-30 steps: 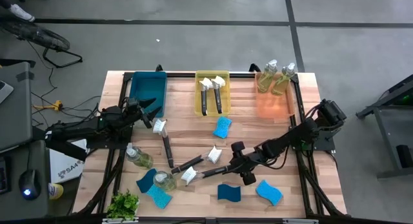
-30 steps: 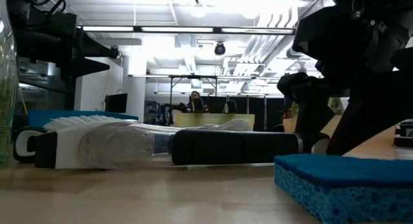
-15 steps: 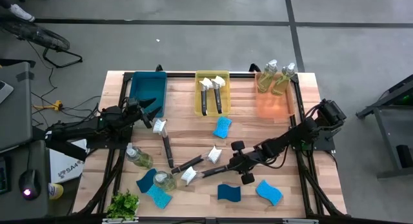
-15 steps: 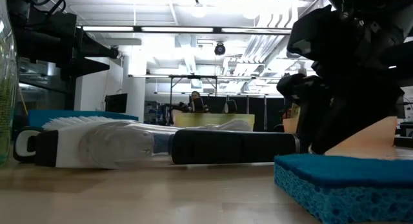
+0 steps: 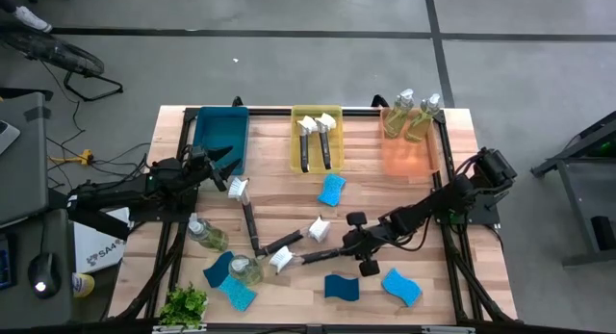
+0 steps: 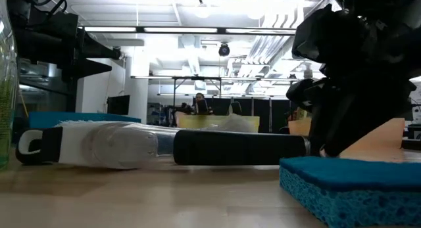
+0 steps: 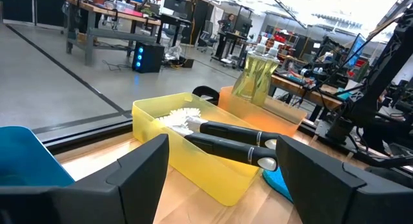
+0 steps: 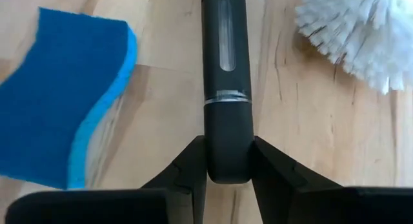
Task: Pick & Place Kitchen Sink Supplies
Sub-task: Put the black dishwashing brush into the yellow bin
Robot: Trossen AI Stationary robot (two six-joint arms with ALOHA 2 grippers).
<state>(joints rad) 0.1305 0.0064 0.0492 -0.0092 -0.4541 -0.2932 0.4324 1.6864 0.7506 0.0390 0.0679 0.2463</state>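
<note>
A black-handled dish brush lies on the table, white head toward the left edge. My right gripper is low at its handle end and shut on it. Two more brushes lie close by. Blue sponges and two bottles rest on the wood. My left gripper waits open by the blue bin, touching nothing. My right gripper pinches the brush's black handle at its free end between its two fingers. It comes low and pointing steeply down from the table's right side, fingers along the handle. The brush lies flat on the table, head pointing away.
At the far edge, the yellow bin holds two brushes and the orange bin holds two bottles. A dark blue sponge lies just beside the held handle, and another brush's bristles are on its other side. A green plant sits at the near-left corner.
The brush at my right gripper has rolled about its handle: its bristles, which stood up from the head, have turned away, while it stayed lying on the table. My right gripper has shifted slightly at the handle end.
</note>
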